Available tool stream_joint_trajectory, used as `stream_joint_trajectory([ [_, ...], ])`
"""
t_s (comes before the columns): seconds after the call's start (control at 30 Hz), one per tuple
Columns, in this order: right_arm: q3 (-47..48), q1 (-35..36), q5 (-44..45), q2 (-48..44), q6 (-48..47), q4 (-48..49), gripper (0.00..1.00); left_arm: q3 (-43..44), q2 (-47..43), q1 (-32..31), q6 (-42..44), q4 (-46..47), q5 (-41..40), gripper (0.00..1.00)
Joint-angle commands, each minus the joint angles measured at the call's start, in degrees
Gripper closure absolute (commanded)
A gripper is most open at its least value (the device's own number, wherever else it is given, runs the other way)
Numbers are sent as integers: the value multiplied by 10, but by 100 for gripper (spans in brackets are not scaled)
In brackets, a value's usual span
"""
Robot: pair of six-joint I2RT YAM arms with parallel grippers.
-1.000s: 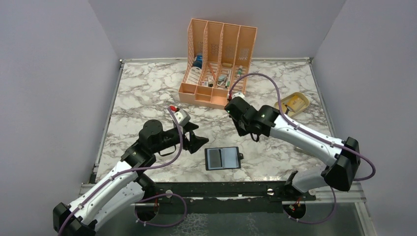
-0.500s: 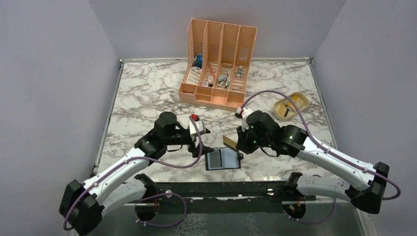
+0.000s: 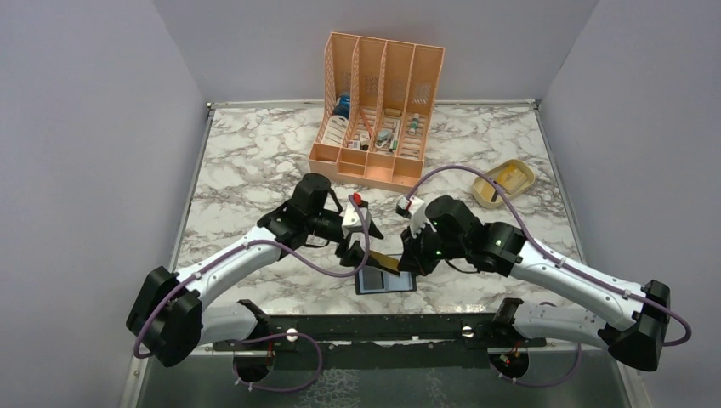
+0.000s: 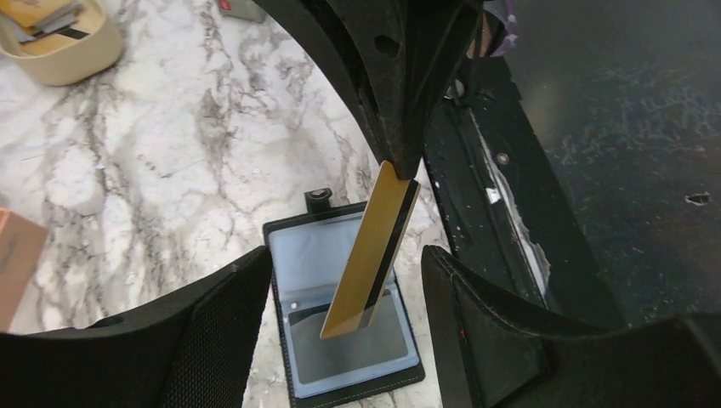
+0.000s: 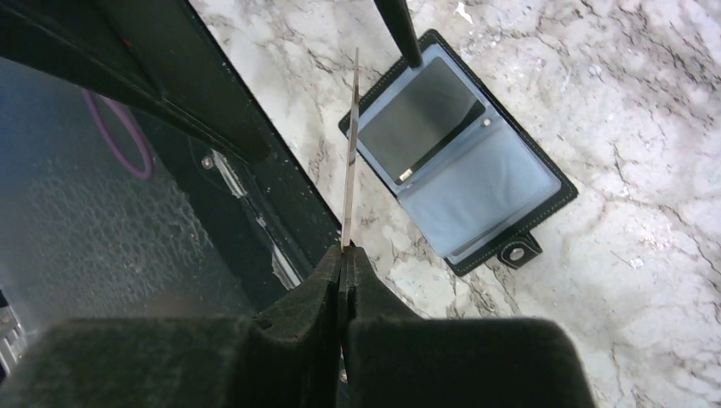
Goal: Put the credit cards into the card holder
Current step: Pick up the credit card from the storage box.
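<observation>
The black card holder (image 3: 385, 279) lies open on the marble near the front edge, its snap tab to the right. A dark card (image 5: 421, 119) sits in one greyish pocket. My right gripper (image 3: 408, 257) is shut on a gold card with a black stripe (image 4: 370, 255) and holds it tilted, with its lower end over the holder (image 4: 340, 323). In the right wrist view this card (image 5: 349, 153) shows edge-on, rising from the right gripper (image 5: 344, 255). My left gripper (image 4: 344, 259) is open and empty, with its fingers either side of the card and over the holder's left part (image 3: 357, 246).
A beige oval dish (image 3: 503, 183) holding more cards stands at the right; it also shows in the left wrist view (image 4: 59, 51). The tall orange slotted organizer (image 3: 377, 110) stands at the back. The black front rail (image 3: 383, 327) runs just below the holder.
My right gripper has moved from near the organizer to the holder, with the gold card showing in it. My left gripper has swung right to the holder's left edge.
</observation>
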Motion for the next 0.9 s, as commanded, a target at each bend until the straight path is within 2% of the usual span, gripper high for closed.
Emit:
stream_joint_trajectory([
  [0.0,0,1,-45,4,-23,54,99,26,29,-3,61,-57,87,34],
  [0.07,-1,1,-60,7,-25,69,99,28,40,-3,71,-72,94,39],
  [0.37,-4,1,-71,24,-38,91,99,38,54,-3,95,-107,89,88],
  [0.47,0,1,-54,27,-32,87,99,46,52,-3,90,-114,71,99],
  [0.53,2,1,-30,17,-11,88,97,50,50,-3,79,-115,55,100],
  [0.67,-8,1,43,-25,52,101,80,40,43,-3,23,-93,9,100],
  [0.77,-26,1,79,-54,83,112,66,10,25,-2,-70,-22,-56,100],
  [0.87,-44,1,112,-80,134,124,61,-28,1,-2,-200,90,-104,100],
])
